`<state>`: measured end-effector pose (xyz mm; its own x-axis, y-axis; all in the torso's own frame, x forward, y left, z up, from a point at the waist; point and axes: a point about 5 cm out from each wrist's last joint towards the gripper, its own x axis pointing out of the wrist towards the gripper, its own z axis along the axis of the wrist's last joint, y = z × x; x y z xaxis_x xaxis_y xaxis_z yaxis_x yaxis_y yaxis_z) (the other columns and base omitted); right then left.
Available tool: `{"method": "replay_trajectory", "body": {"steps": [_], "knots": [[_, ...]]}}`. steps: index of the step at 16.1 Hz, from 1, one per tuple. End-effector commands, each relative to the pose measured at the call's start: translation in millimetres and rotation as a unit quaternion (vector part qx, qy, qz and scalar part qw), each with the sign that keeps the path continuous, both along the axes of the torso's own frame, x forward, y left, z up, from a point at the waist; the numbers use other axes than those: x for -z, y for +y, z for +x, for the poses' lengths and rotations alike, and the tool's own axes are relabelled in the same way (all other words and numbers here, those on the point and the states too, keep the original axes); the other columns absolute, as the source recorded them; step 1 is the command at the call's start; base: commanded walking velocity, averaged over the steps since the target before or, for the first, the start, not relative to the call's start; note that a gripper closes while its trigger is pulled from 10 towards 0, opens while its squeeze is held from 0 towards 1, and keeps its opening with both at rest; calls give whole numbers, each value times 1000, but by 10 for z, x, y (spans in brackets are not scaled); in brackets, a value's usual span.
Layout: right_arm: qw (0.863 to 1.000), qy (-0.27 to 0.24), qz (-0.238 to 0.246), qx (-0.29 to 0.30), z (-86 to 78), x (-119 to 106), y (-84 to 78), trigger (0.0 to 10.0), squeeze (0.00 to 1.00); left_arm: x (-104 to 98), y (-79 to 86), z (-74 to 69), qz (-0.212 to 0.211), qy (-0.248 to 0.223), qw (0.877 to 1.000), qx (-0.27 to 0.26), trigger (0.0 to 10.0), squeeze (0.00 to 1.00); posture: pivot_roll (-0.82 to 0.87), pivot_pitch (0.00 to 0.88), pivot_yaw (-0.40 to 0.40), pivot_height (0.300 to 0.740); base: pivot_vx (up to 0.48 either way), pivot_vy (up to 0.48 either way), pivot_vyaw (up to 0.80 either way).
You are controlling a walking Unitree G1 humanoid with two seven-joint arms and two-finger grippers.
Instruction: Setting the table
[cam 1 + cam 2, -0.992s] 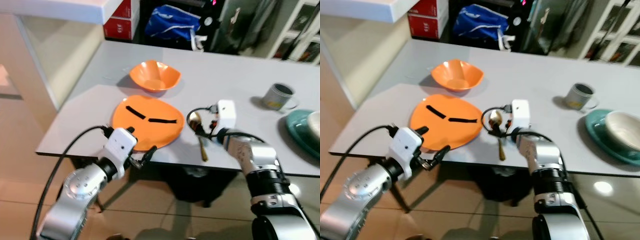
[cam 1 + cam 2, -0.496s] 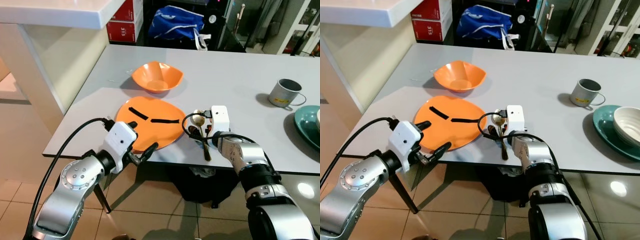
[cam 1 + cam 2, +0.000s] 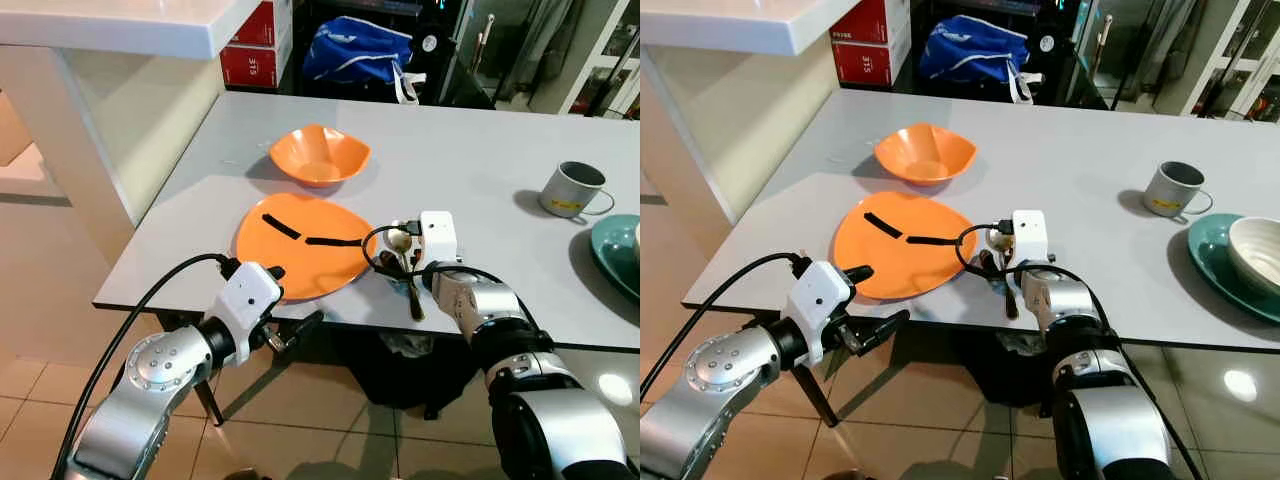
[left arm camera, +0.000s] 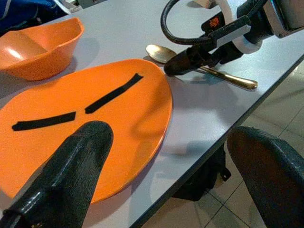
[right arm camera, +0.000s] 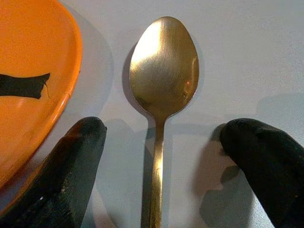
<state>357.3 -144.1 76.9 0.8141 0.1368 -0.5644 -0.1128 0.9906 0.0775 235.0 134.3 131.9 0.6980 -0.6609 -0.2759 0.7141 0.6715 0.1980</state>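
Head cams look down at table (image 3: 480,160); wrist cams close, share spoon (image 5: 164,76).

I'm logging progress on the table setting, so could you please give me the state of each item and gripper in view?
orange plate: flat on the table near its front edge, two black strips on it.
orange bowl: upright, empty.
gold spoon: lying flat beside the plate, not gripped.
grey mug: upright.
right gripper: open, fingers straddling the spoon.
left gripper: open, off the table edge.
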Motion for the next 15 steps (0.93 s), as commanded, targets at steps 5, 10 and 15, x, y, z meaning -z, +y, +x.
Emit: {"method": "replay_trajectory", "body": {"steps": [5,10,15], "knots": [[998,52,13,26,-97,170,-165,0,0,-63,-26,30,-2,-9,1000,7,10000,0,22,0,-25,740,0,0,0],[998,55,17,27,-104,177,-205,0,0,-52,-44,24,-2,-6,1000,9,10000,0,16,0,-36,740,0,0,0],[998,51,23,25,-94,160,-228,0,0,-37,-53,30,1,-3,1000,11,10000,0,7,0,-41,740,0,0,0]]}}
